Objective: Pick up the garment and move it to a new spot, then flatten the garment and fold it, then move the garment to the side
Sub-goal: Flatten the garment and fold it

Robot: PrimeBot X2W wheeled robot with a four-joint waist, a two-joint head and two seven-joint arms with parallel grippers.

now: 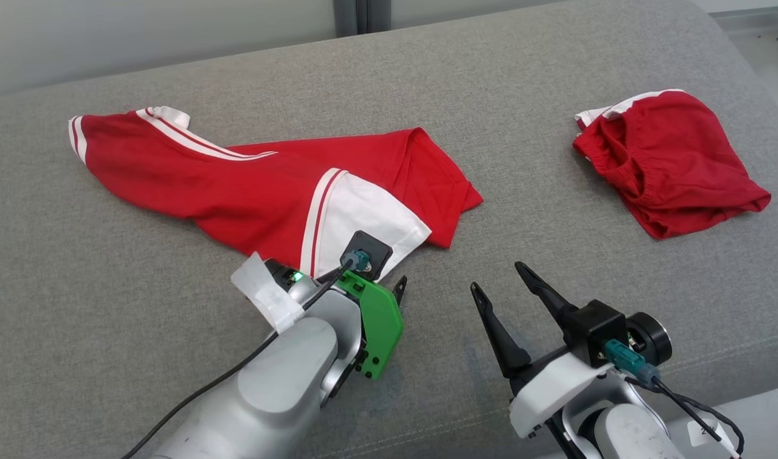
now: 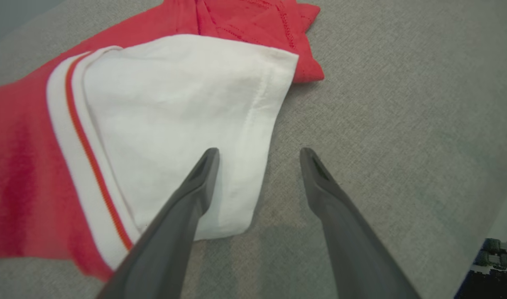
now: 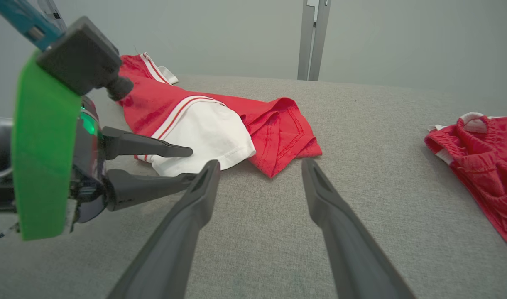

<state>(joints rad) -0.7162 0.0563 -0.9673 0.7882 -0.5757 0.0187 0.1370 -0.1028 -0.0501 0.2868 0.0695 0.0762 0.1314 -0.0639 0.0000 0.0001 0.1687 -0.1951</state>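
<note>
A wide stretch of bare grey upholstered surface (image 1: 529, 166) separates the red-and-white shirt (image 1: 255, 185), left, from the red shorts (image 1: 672, 159), right.

Light even, diffuse; no glare. Head view sharp: weave of grey cushion (image 1: 554, 64) readable around red shirt (image 1: 236, 191); faint soft shadow on cushion just in front of shirt. Left wrist view: red cloth left of shirt's white sleeve (image 2: 174, 124) smeared, out of focus; dim shadow patches just below sleeve. Right wrist view: green plate (image 3: 41, 153) left of shirt soft-edged, close to lens.
</note>
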